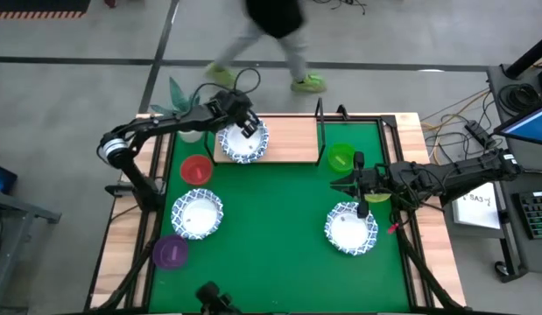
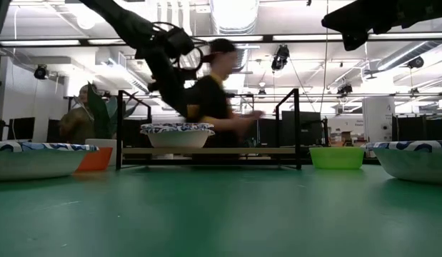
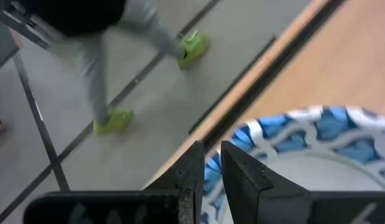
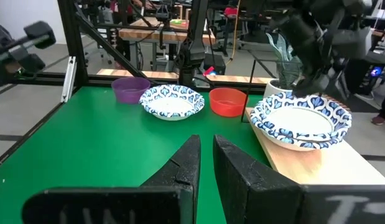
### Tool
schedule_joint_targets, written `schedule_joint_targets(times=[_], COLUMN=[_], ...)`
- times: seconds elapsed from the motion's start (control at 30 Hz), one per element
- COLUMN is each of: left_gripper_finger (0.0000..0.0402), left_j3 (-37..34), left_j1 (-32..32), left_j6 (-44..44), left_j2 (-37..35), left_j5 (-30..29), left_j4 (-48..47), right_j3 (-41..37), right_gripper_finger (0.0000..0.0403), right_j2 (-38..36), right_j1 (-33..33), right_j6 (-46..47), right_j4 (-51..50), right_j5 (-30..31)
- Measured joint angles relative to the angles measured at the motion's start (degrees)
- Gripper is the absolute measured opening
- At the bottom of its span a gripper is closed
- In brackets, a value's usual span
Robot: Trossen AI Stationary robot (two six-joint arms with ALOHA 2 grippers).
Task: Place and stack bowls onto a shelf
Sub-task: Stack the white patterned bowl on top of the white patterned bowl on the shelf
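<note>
A blue-patterned white bowl (image 1: 242,143) sits on the shelf's wood board (image 1: 288,140), at its left end; it also shows in the low view (image 2: 176,134). My left gripper (image 1: 247,129) hangs over this bowl's far rim (image 3: 254,140), fingers nearly together. My right gripper (image 1: 341,184) is shut and empty, high over the green mat, between the green bowl (image 1: 341,157) and another blue-patterned bowl (image 1: 350,229). A yellow-green bowl (image 1: 376,198) lies partly under the right arm. A third patterned bowl (image 1: 197,213), a red bowl (image 1: 196,169) and a purple bowl (image 1: 171,252) stand on the mat's left. My left gripper comes down from above at the far rim (image 3: 208,171) of the bowl on the shelf. I cannot tell whether its fingertips touch the rim. The bowl rests upright on the board.
The shelf's black posts (image 1: 320,131) stand at the board's ends. A small white plant pot (image 1: 190,134) stands left of the shelf. A person walks behind the table's far edge (image 1: 271,35). The mat's middle (image 1: 271,219) is bare.
</note>
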Motion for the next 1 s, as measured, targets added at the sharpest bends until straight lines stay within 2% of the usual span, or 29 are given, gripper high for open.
schedule_joint_targets(times=[0.27, 0.57, 0.67, 0.83, 1.0], left_gripper_finger=[0.0037, 0.0037, 0.0037, 0.0037, 0.0037], left_j3=[0.0, 0.1, 0.8, 0.8, 0.7], left_j1=[-0.1, -1.6, -3.9, -11.7, -23.5], left_j6=[-0.3, -2.0, -3.4, -4.6, -8.4], left_j2=[2.6, 1.0, -1.0, -4.7, -6.1], left_j5=[0.1, 0.2, 4.2, 16.7, 20.7], left_j4=[-5.9, -8.8, -12.4, -18.9, -20.6], right_j3=[0.0, 0.0, 0.0, 0.0, 0.0], right_gripper_finger=[0.0034, 0.0034, 0.0034, 0.0034, 0.0034], right_j2=[0.0, 0.0, 0.0, 0.0, 0.0], right_j1=[0.0, 0.0, 0.0, 0.0, 0.0], right_j6=[-0.3, -0.3, -0.2, -0.3, -0.2], right_j4=[0.0, 0.1, 0.1, 0.2, 0.5], right_j5=[0.0, 0.0, 0.0, 0.0, 0.0])
